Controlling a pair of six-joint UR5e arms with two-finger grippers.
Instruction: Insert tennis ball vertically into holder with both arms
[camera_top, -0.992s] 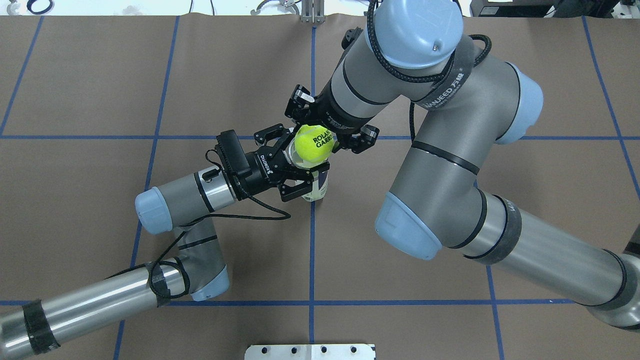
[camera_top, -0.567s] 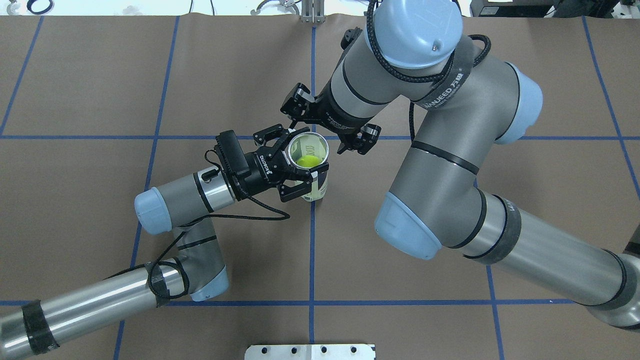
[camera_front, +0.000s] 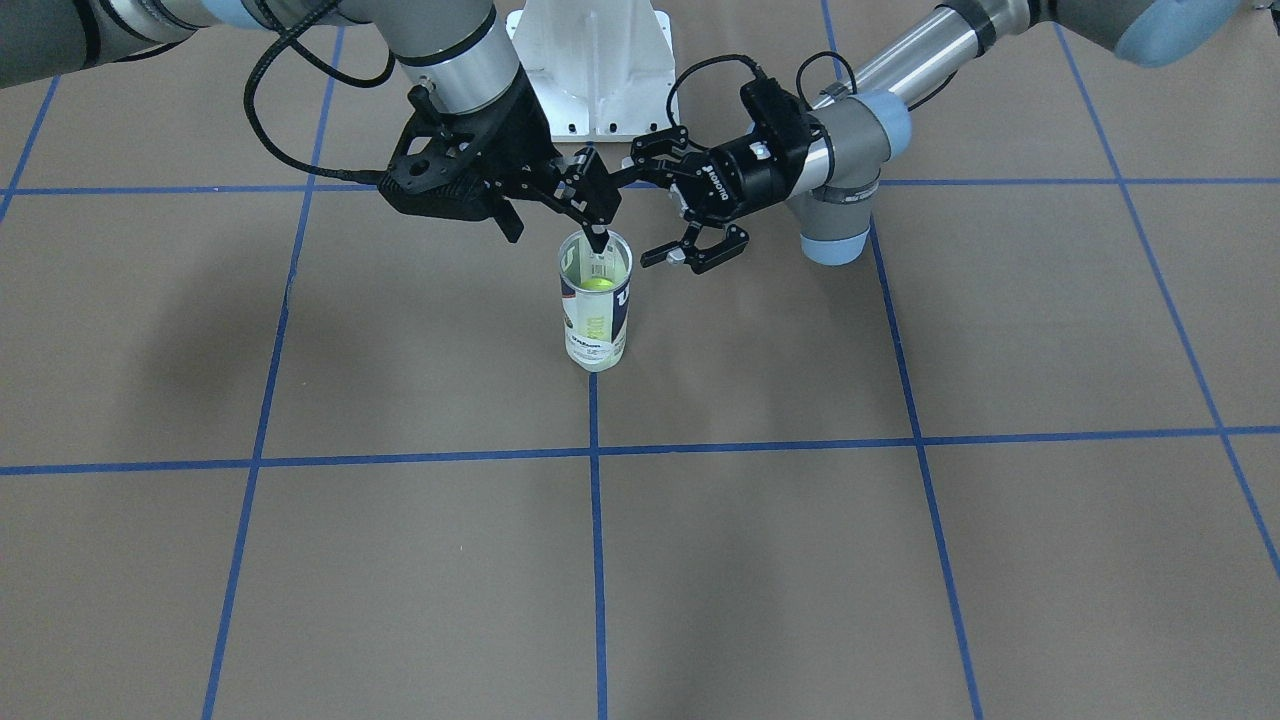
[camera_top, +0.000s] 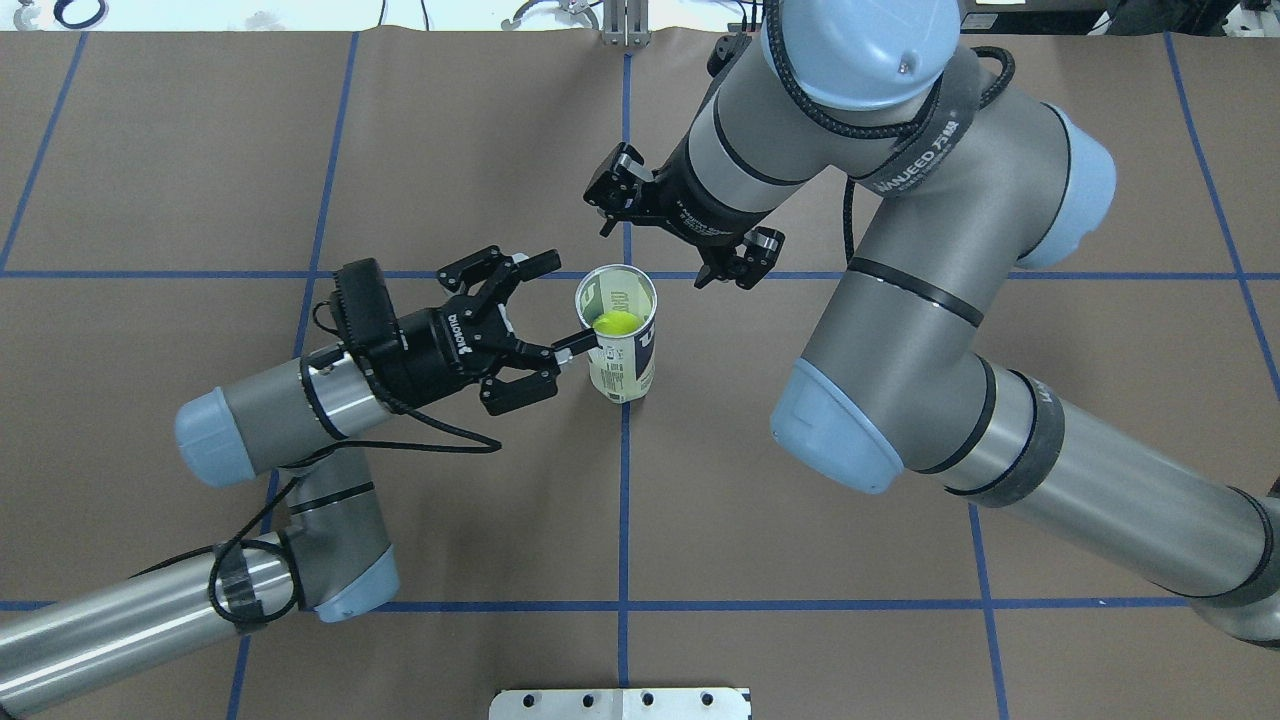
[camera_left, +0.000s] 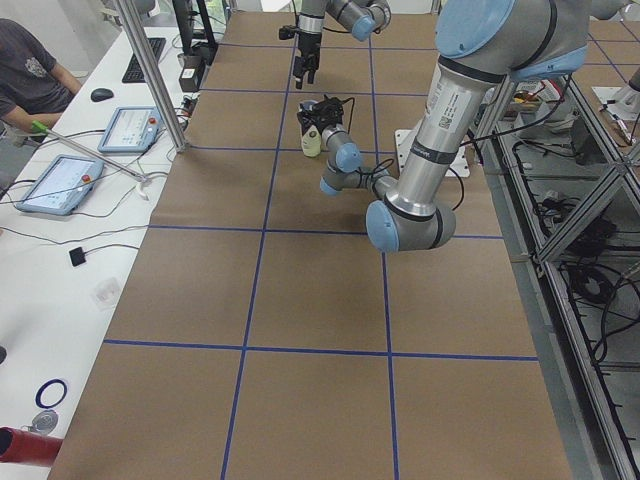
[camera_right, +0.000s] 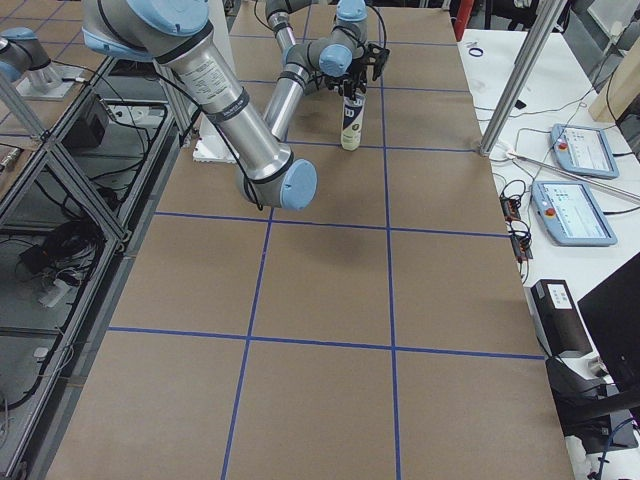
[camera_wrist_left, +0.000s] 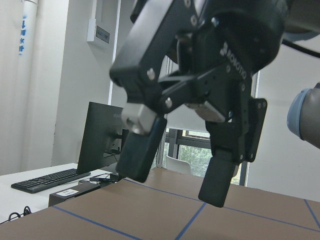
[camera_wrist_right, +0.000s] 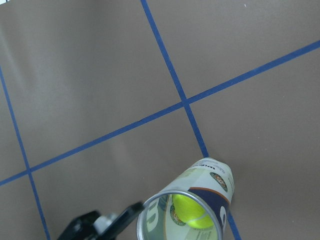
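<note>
From the front, the holder (camera_front: 595, 320) stands upright on the desk (camera_front: 800, 500), with the tennis ball (camera_front: 598, 284) inside. From overhead, my left hand (camera_top: 565, 302) is spread apart beside it, gripping nothing. My right hand (camera_top: 657, 252), fingers apart too, hangs just beyond its rim. My right wrist view looks down on the ball within.

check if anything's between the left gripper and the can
Nothing visible does. The open left gripper faces the can from the side, one finger close by its wall, only bare table between. The ball already sits inside.
</note>
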